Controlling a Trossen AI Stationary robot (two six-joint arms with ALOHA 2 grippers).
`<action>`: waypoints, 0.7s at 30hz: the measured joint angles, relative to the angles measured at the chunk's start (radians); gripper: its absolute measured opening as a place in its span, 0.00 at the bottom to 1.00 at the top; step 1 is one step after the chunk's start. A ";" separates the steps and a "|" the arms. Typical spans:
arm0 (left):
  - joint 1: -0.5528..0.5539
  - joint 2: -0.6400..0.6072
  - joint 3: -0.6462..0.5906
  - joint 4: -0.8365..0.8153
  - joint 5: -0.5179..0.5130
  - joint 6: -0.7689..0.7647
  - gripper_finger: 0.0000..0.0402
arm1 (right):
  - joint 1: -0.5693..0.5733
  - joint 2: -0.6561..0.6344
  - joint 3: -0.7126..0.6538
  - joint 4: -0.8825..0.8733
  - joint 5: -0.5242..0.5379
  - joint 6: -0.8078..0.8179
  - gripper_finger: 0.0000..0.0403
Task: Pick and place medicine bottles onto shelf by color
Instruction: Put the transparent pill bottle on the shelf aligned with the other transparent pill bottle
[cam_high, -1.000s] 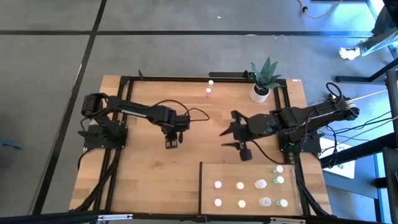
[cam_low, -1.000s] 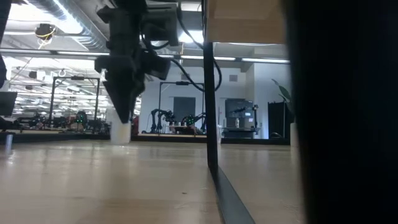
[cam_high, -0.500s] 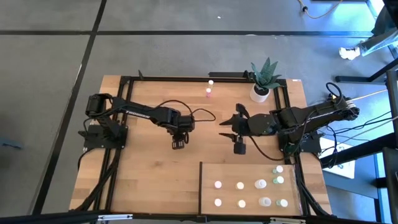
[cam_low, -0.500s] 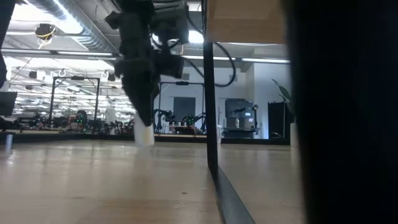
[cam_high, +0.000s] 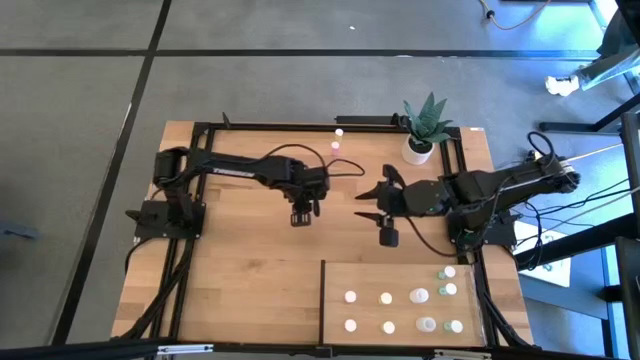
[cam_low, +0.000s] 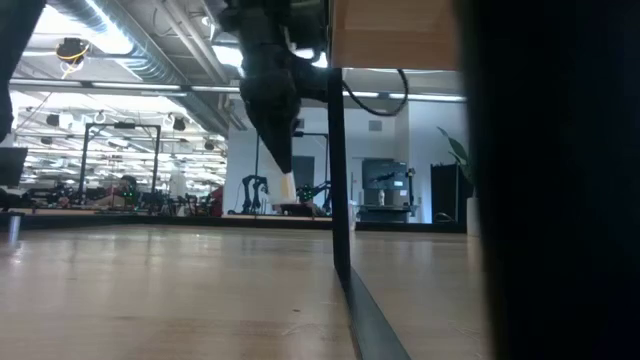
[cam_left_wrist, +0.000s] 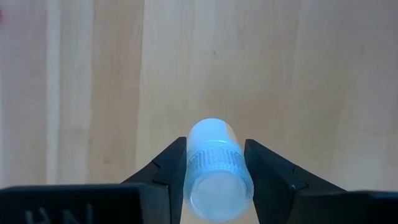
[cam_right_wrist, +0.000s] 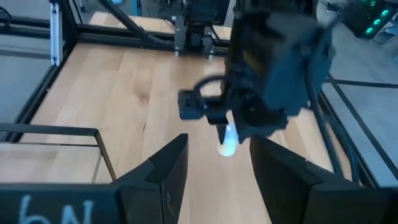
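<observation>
Carrying a medicine bottle in the left gripper: fingers clamped on both sides of its whitish body, cap toward the wrist camera, lifted clear of the tabletop in the low view. Hanging near table centre, with the right gripper just at 3 o'clock of it, fingers parted around nothing and pointed at the left one. Looks like mid-transfer, likely a handover or a direct run to the shelf.

Next move, as a judgement: either bring the bottle between the right fingers and hold until they close, or swing toward 5 o'clock and set it down upright in the row matching its colour. Tint hard to call; pale whitish from the wrist view.

Shelf at 5 o'clock of the table: nine or so bottles standing in two rows, whiter ones on the 9 o'clock side, greenish and yellowish ones bunched toward 3 o'clock. Two more bottles unplaced near the 12 o'clock edge, one pink, beside the potted plant.
</observation>
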 joint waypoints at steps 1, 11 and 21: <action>0.002 0.025 0.028 -0.020 -0.005 0.020 0.32 | 0.000 -0.008 0.001 0.001 0.000 0.002 0.43; 0.002 0.206 0.203 -0.075 -0.008 0.074 0.32 | 0.000 -0.040 0.001 -0.014 -0.061 0.028 0.43; 0.002 0.252 0.215 -0.045 -0.009 0.079 0.32 | 0.000 -0.040 0.001 -0.023 -0.070 0.024 0.43</action>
